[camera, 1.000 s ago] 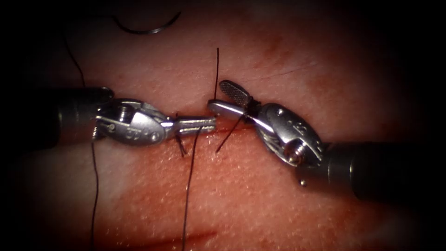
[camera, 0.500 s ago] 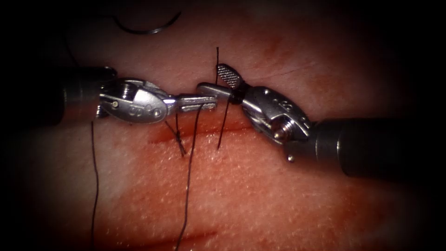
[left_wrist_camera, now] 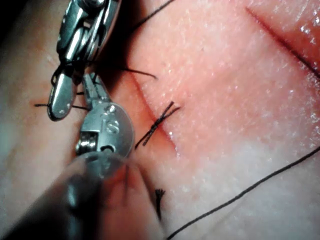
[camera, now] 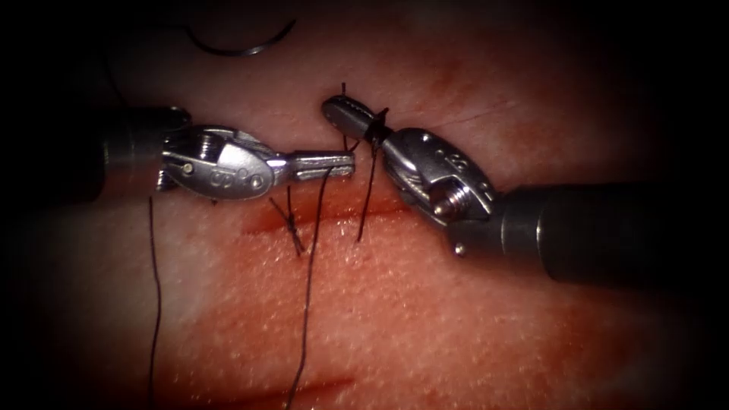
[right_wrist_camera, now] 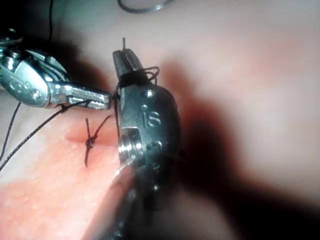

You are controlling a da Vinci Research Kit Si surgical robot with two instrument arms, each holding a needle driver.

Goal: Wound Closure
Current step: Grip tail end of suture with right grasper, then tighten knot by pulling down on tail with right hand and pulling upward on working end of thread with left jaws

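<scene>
Pale, glistening tissue (camera: 425, 326) lies under both my tools, with the cut (camera: 334, 215) running across it and red fluid (camera: 266, 220) pooled along its line. One tied stitch (camera: 292, 228) already sits on the cut, its short ends sticking up.

My left tool (camera: 334, 164) has its jaws closed on the thread (camera: 307, 304), gripping the long strand that drops away from the tips across the cut. My right tool (camera: 345, 114) has its jaws closed too, clamped on the short thread end whose tip pokes out just past them, and thread is wrapped around the jaws near their hinge. A second strand hangs from that wrap into the tissue just beside the cut. The needle (camera: 239, 47) lies free on the tissue well beyond the cut, held by neither tool and not in the tissue.

What worries me is the wrap: if it catches at the hinge instead of sliding off the tips, it could lock there and drag the tissue. The grip on the short end looks shallow, though I cannot judge its depth well from these views; a slip would undo the loop. My two tips also sit very near each other, so a careless move could knock them together. Uneven tension could cut the cut's edge.
</scene>
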